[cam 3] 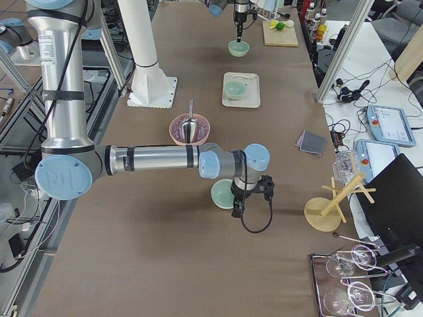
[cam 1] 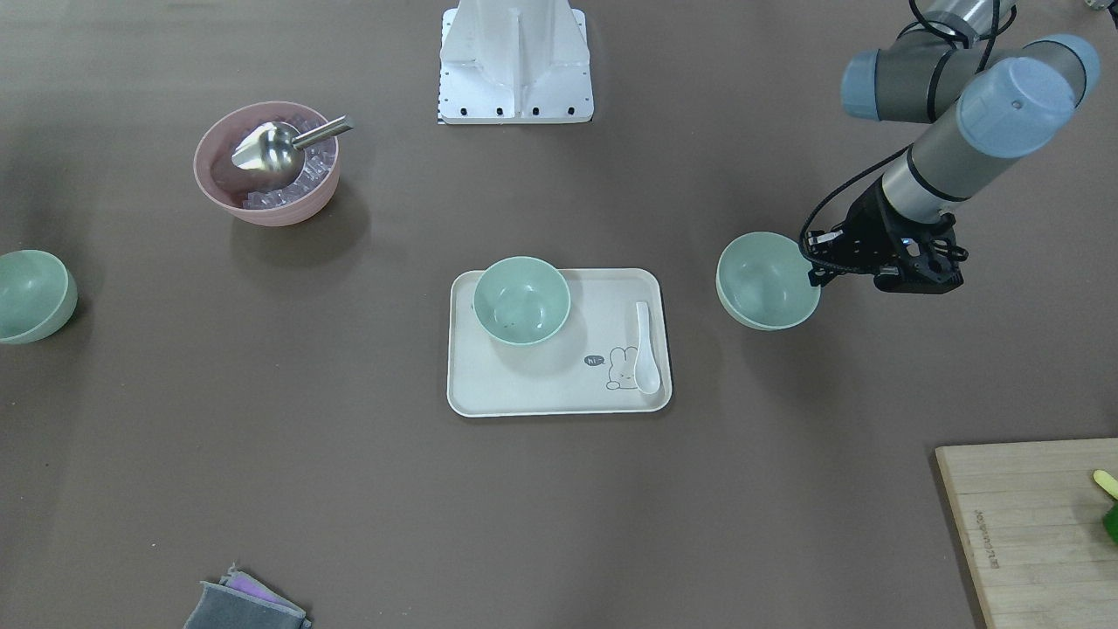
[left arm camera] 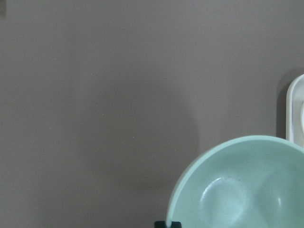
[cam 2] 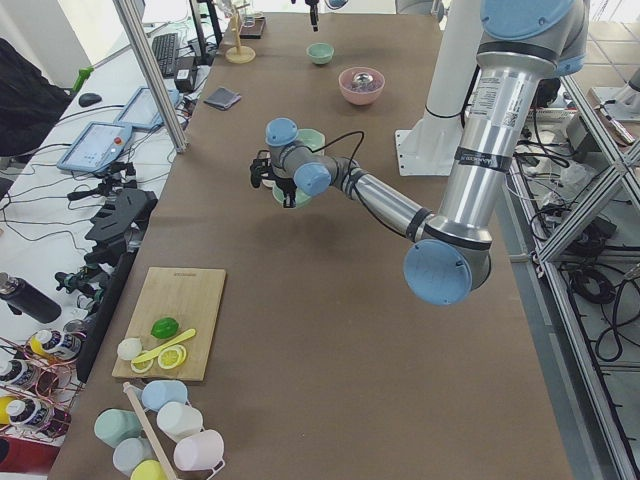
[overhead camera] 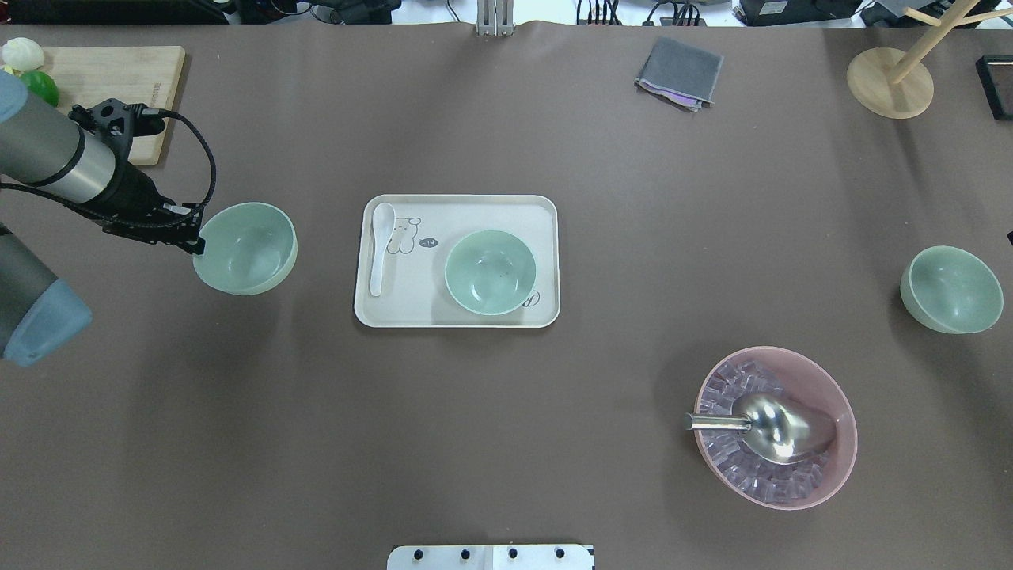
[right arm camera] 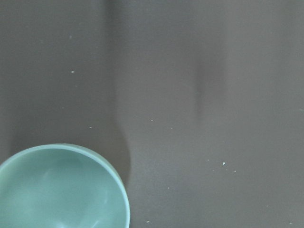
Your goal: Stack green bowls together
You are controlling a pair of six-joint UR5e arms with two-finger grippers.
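Left tool (overhead camera: 198,245) clamped on rim of held green bowl (overhead camera: 247,249). One-edge grip may slip, so bowl tilts, missing tray bowl (overhead camera: 491,271) well beyond tool. Right tool (cam 3: 239,197): open or closed, cannot tell.

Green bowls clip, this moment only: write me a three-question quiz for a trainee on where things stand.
1. True or false: a green bowl stands on the tray.
2. What is in the pink bowl? A) ice and a metal scoop B) a white spoon C) a green bowl
3. Fill in: the ___ claw grips the rim of the bowl beside the tray.
Key: 1 true; 2 A; 3 left.
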